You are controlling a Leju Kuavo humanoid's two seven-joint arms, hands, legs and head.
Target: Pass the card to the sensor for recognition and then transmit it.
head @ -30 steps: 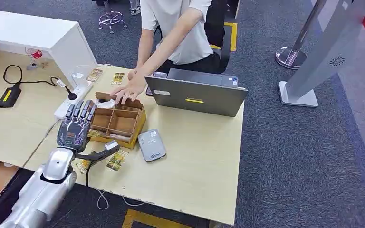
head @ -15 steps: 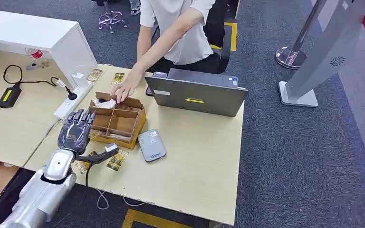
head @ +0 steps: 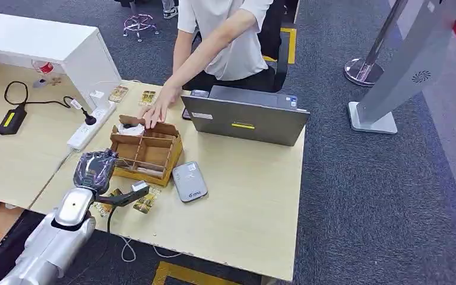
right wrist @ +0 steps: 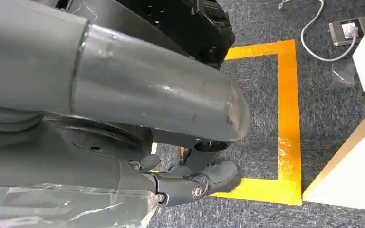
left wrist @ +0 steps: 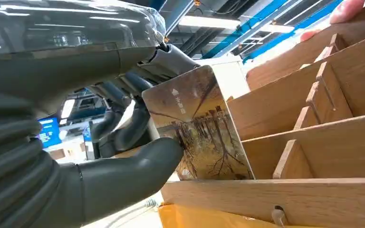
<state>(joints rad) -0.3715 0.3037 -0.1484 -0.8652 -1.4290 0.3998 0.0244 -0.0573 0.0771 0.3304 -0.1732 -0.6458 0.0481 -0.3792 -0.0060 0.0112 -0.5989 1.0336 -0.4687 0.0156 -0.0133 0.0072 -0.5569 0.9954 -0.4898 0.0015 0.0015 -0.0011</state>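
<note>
My left hand [head: 95,167] is at the near left corner of the wooden divider box [head: 149,152], fingers curled in. In the left wrist view its thumb [left wrist: 123,173] and dark fingers pinch a card [left wrist: 199,128] printed with bare trees, standing upright against the box's wooden partitions [left wrist: 313,137]. The grey card sensor [head: 189,181] lies flat on the table just right of the box. My right hand [right wrist: 190,187] hangs beside the body over the carpet with nothing in it.
A person leans over the far edge, one hand [head: 154,111] on the box's back wall. A grey laptop [head: 246,119] stands behind the sensor. Loose cards [head: 145,202] lie near the front edge. A power strip [head: 89,127] and cables lie to the left.
My left hand's fingers, stretched over the box a second ago, have curled in and drawn back to its near left corner. The person's hand shifted slightly along the box's back wall.
</note>
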